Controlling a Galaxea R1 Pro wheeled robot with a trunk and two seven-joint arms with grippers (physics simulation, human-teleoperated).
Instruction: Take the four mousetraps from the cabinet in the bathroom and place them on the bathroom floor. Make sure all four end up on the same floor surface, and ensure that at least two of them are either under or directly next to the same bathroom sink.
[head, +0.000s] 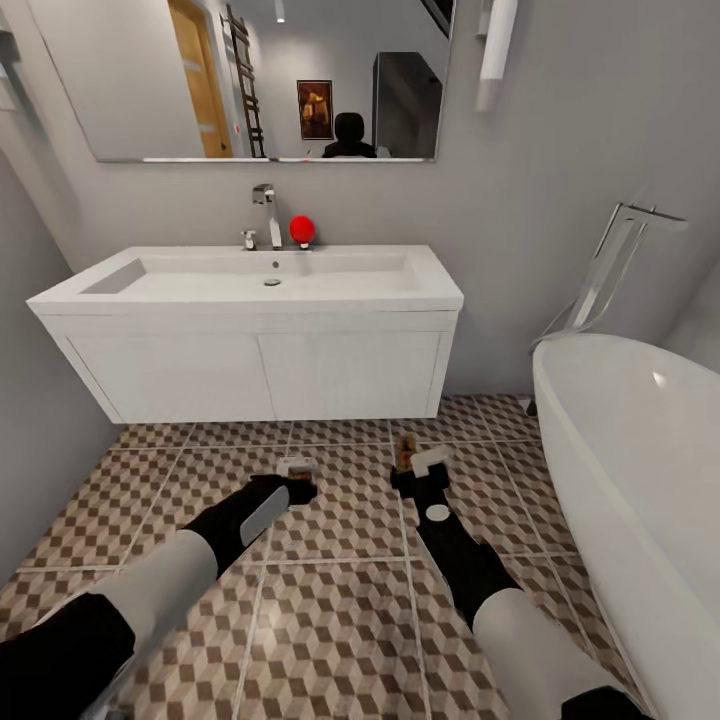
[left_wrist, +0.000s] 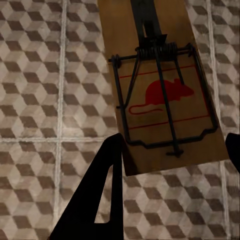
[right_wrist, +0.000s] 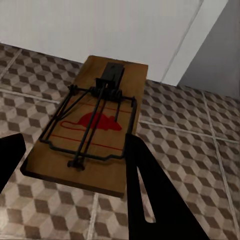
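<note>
Both arms are out low over the bathroom floor (head: 330, 620), just in front of the sink vanity (head: 260, 375), bathtub (head: 640, 470) off to its right side.

Left hand (head: 297, 489): clamped on a mousetrap (left_wrist: 162, 95). Wrist view shows the board pinched between the two dark fingers (left_wrist: 102, 195) at its near end, tile pattern well behind it, so it looks held above the floor, not resting.

Right hand (head: 420, 470): also clamped on a second mousetrap (right_wrist: 92, 127), board sitting between the fingers (right_wrist: 150, 195), edges against them. Vanity front is close behind it in that view. Can't tell for sure whether its far end touches the tile.

Handling read:
- Light, stiff wooden slab, flat; thin edges give little grip area, so it can pivot in the pinch.
- Wire bar and spring on top are the awkward bit; keep fingers on the long bare side edges of the board, off the metal.
- Painted wood likely slick against the pads.

Judgement: both traps are near the vanity, so setting them flat on the tiles right here, next to or under it, should cover the two-by-the-sink condition. Lower flat before letting go, or a tilted board may flip.
</note>
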